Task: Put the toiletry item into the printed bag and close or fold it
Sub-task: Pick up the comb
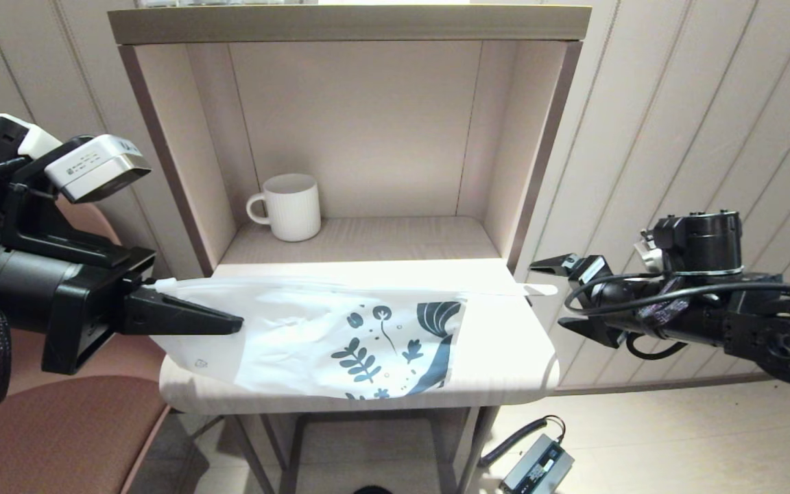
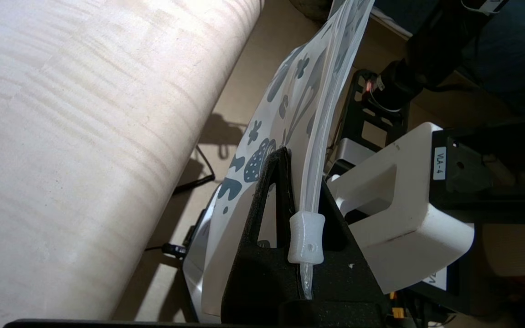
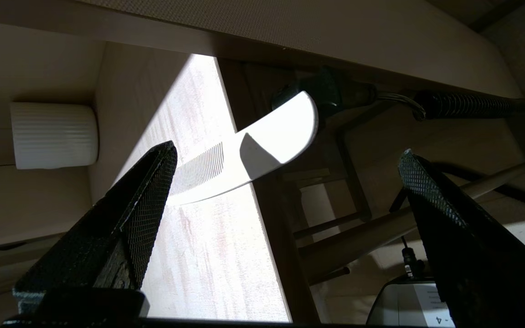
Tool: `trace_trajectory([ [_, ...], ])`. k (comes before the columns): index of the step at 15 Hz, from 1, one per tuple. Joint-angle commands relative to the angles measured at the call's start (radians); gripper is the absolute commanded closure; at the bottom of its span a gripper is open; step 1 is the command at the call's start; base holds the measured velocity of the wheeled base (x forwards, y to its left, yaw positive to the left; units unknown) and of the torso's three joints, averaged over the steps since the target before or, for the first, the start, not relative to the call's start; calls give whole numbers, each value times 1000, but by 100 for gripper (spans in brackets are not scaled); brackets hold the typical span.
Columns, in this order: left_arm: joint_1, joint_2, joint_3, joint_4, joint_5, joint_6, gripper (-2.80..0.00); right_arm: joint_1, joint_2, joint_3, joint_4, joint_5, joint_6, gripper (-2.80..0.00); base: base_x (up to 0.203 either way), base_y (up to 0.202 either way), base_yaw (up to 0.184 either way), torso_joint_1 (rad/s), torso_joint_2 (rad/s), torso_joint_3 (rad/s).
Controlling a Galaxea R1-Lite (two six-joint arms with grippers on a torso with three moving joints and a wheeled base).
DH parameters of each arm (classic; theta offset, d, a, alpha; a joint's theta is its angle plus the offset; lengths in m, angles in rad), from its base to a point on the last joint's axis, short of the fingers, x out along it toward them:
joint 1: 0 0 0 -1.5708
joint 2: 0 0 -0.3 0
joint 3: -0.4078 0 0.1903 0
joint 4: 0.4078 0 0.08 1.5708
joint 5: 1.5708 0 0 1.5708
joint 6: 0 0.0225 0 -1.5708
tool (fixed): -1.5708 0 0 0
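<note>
Nearest the head camera, at the left, the left gripper (image 1: 230,322) reaches in front of the left edge of the small table (image 1: 505,370) with its fingers clenched on the top strip of the printed bag (image 1: 313,339); the left wrist view shows the clear zip strip and its white slider (image 2: 306,238) pinched between the black fingers, the slider sitting at the gripper's end of the strip. From that grasp the bag hangs in the air, stretching rightward in front of the table, plain white first, then the teal leaf and flower prints, with its lower edge showing a little short of the table's front in the head view. Behind it, on the shelf of the open cabinet, stands a white ribbed mug (image 1: 292,206). Farther right, the comb (image 1: 539,289) lies along the table's right rear edge, its rounded handle end jutting past the corner; in the right wrist view (image 3: 249,155) it is bare, outside the bag. Rightmost, the right gripper (image 1: 573,295) hangs just off the table's right side, jaws spread wide, apart from the comb and holding nothing. By my reading the task is at an early stage: the bag is held, but picking up the comb, inserting it and closing or folding the bag are all left to do.
</note>
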Motion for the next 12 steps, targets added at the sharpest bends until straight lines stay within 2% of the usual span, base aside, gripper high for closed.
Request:
trace_trajectory([
  [1,0,5,1,4,-5,3,0,1,2,-1,-2,2,5,-280,0,0,0,0,0,0],
  [3,-1,5,1,4,-7,3,0,1,5,-1,-5,3,2,-280,0,0,0,0,0,0],
  [6,-1,5,1,3,-8,3,0,-2,4,-6,-7,52,2,-280,0,0,0,0,0,0],
  [12,-1,2,16,-10,-12,3,0,-27,13,-10,-5,53,11,-280,0,0,0,0,0,0],
])
